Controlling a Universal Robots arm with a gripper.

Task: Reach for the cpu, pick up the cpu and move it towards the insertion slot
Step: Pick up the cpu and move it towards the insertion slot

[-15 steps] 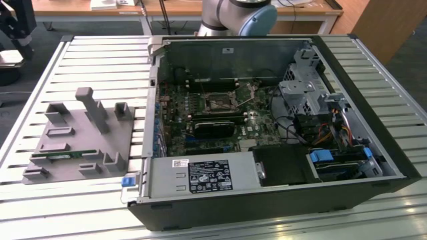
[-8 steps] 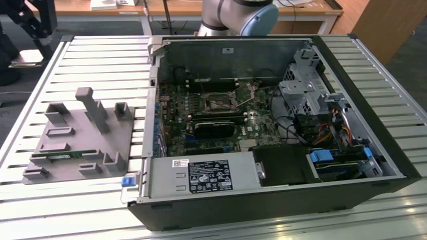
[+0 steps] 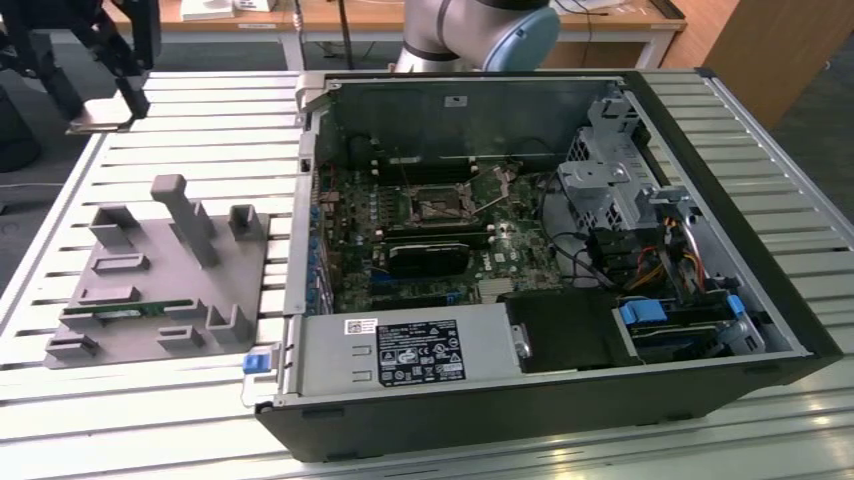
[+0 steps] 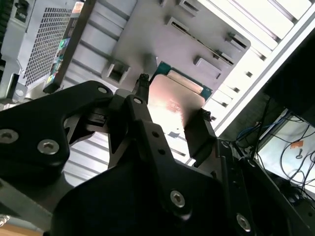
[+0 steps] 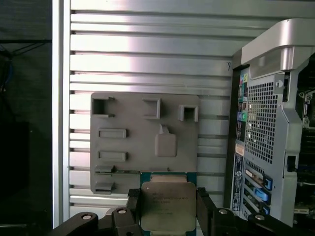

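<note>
my lower body is cut off at the edge of both wrist views, and in the exterior view the arm's grey and blue joint [image 3: 481,35] is cropped at the top behind the computer case [image 3: 534,260]. inside that case the insertion slot [image 3: 437,205] is small and dim, a black square in a silver frame on the board, just above a larger black block [image 3: 427,256]; its finer detail i cannot make out. a green memory stick [image 3: 130,312] lies low in the grey tray [image 3: 160,275], partly hidden by the tray's posts.

everything sits on a counter [image 3: 160,130] of pale metal slats. beyond it in the exterior view stand wooden desks [image 3: 334,20] and a dark floor; in the second wrist view loose cables [image 4: 290,142] hang past the counter's edge.

my jaws [image 5: 168,209] are closed onto the cpu [image 5: 168,205], one black finger [image 5: 134,209] pressed on each of two opposite edges, the silvery lid facing the camera with its green rim showing along one side. in the second wrist view the cpu [image 4: 174,101] is tilted and glares with light between my fingers [image 4: 197,132]. it hangs lifted clear above the tray [image 5: 142,142], beside the case's rear panel [image 5: 266,123], well apart from the slot.
</note>
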